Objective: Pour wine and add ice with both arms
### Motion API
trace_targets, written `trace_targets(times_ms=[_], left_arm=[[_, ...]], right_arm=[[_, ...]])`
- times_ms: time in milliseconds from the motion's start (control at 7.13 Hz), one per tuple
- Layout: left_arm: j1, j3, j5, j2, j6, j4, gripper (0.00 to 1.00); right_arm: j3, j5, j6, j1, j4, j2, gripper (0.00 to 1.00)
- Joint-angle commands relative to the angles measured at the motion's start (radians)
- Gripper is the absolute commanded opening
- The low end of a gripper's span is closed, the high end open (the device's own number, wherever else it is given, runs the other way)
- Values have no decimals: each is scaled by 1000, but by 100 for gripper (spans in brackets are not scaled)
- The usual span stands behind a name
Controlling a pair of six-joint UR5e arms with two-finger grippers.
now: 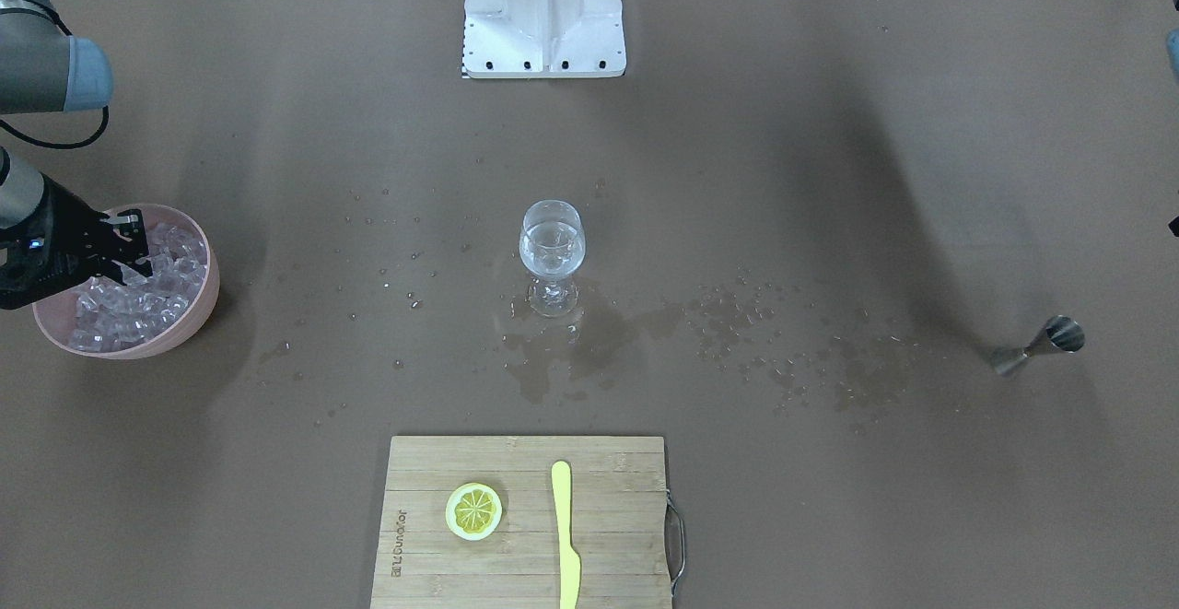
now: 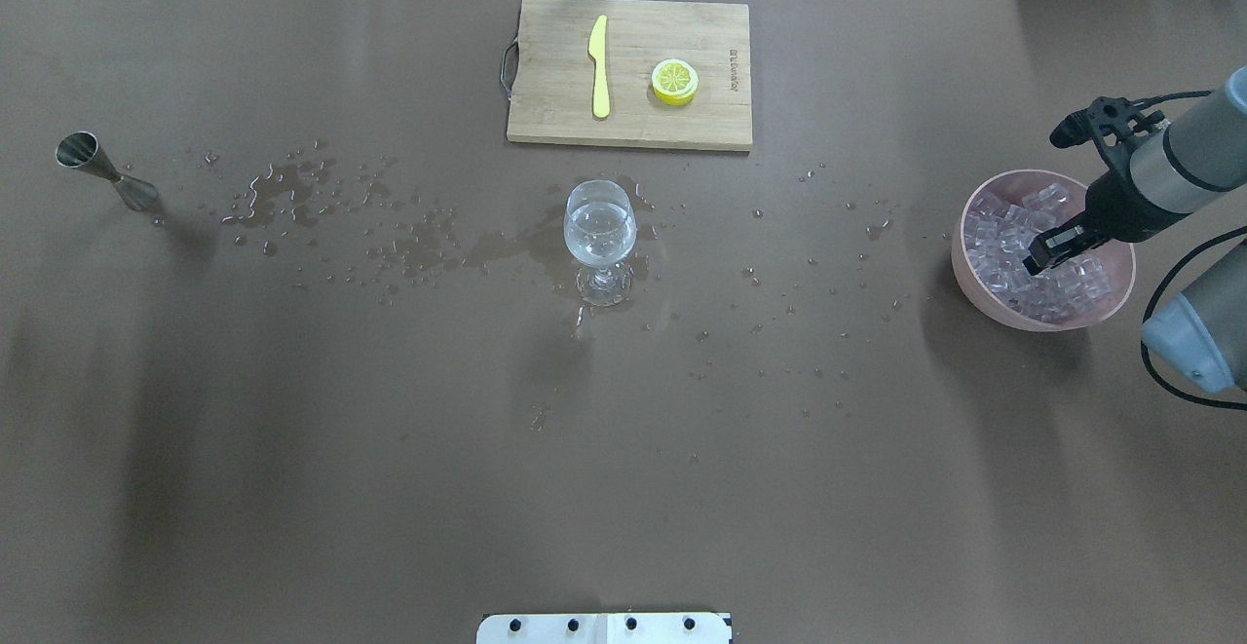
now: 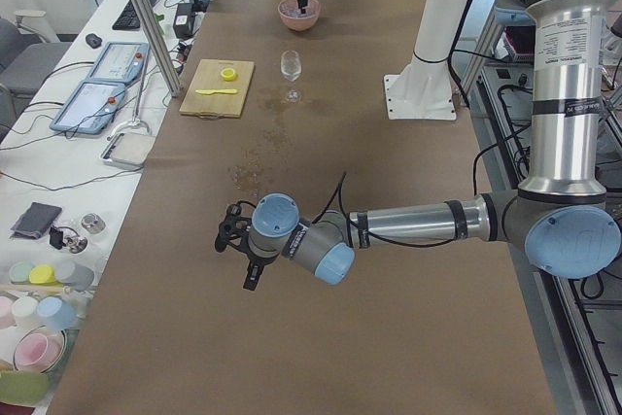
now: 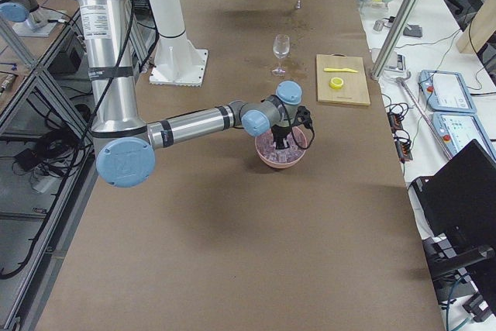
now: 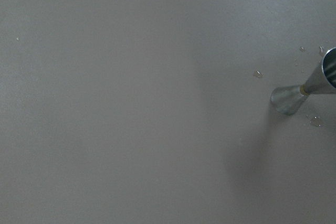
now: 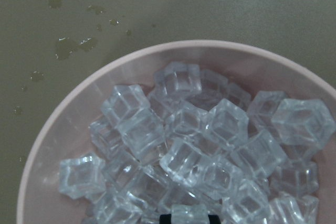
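A stemmed glass (image 1: 553,250) (image 2: 599,235) holding a little clear wine stands mid-table. At the robot's right, a pink bowl (image 1: 207,286) (image 2: 960,264) is heaped with ice (image 1: 120,305) (image 2: 1003,235) (image 6: 184,161). My right gripper (image 2: 1040,257) (image 1: 134,263) (image 6: 189,219) reaches down into that heap, and its black tips sit either side of one cube at the bottom edge of the right wrist view. My left gripper (image 3: 250,279) hangs over bare table near a steel jigger (image 1: 1041,344) (image 2: 102,171) (image 5: 304,90). I cannot tell whether the left gripper is open or shut.
A bamboo cutting board (image 1: 433,462) (image 2: 555,89) carries a lemon slice (image 1: 473,510) and a yellow knife (image 1: 566,535). Drops and puddles (image 1: 571,342) spread around the glass toward the jigger. The white robot base (image 1: 543,15) stands at the table's robot side.
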Motion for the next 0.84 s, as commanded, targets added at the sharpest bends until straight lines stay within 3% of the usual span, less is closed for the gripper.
trace_targets(times_ms=[0, 281, 561, 701], left_arm=[[0, 0, 0, 2, 0, -1, 98], [0, -2, -2, 2, 0, -1, 98], [1, 5, -2, 2, 0, -1, 98], [1, 8, -2, 1, 0, -1, 98]], right_arm=[[7, 2, -6, -1, 1, 5, 0], [88, 14, 10, 6, -47, 83, 0], [91, 20, 234, -4, -171, 299, 0], [91, 17, 383, -44, -178, 379, 0]])
